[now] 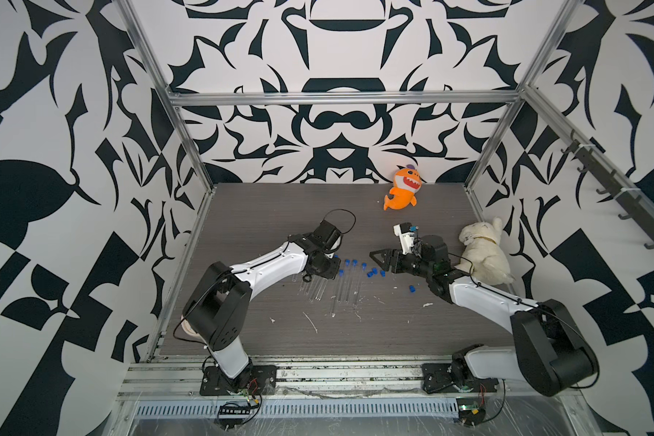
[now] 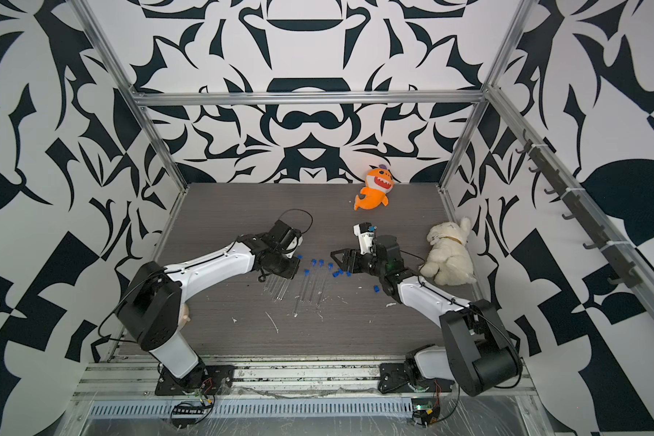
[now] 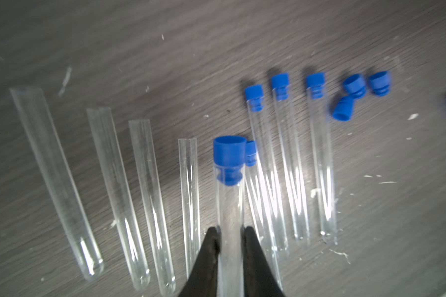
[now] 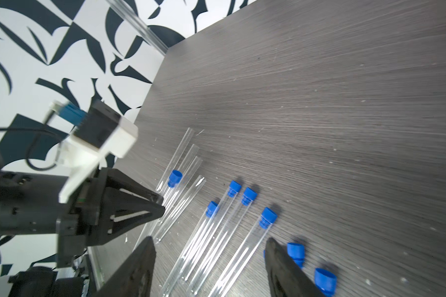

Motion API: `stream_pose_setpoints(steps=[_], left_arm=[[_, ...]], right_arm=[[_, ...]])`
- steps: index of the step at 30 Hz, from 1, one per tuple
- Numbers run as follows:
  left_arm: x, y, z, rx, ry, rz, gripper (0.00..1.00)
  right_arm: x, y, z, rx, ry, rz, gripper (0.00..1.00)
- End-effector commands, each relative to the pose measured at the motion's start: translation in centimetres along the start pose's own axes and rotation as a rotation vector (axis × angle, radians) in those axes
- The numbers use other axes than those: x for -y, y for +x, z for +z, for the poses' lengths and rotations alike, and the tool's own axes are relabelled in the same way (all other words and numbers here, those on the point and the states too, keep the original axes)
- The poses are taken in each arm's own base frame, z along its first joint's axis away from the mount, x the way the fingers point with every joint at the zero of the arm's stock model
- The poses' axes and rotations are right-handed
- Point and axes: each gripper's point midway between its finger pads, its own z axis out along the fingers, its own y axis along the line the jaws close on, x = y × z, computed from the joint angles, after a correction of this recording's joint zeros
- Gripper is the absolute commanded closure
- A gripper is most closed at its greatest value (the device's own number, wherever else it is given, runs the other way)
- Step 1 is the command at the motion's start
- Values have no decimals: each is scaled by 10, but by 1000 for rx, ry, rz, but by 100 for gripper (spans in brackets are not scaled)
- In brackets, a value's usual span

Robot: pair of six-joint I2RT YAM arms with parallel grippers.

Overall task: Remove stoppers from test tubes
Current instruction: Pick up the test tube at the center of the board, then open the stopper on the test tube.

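My left gripper [image 3: 229, 231] is shut on a clear test tube [image 3: 229, 205], which carries a blue stopper [image 3: 228, 159] and hangs a little above the table. In both top views this gripper [image 1: 327, 270] [image 2: 286, 270] sits over the middle of the tube row. Several more stoppered test tubes [image 3: 281, 154] lie side by side on the table. To their left lie several open tubes [image 3: 57, 174]. Loose stoppers [image 3: 343, 108] [image 1: 373, 272] rest to the right of the row. My right gripper [image 4: 210, 243] [image 1: 374, 256] hovers open and empty over the lying tubes [image 4: 216, 231].
An orange shark plush [image 1: 403, 188] lies at the back wall. A white plush dog [image 1: 484, 253] sits by the right arm's elbow. One stray stopper [image 1: 412, 288] and white scraps [image 1: 310, 321] dot the grey table [image 1: 261, 219]. Metal frame posts edge it.
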Motion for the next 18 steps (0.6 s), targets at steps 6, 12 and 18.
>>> stream_pose_setpoints(steps=[6,12,18], left_arm=[[29,-11,-23,123,141,68,100],[40,-13,-29,144,169,93,100],[47,-11,-28,143,186,107,100]], right_arm=[[-51,-2,19,-7,-201,-83,34],[-60,-1,33,-15,-235,-77,37],[-72,-5,39,4,-275,-73,40]])
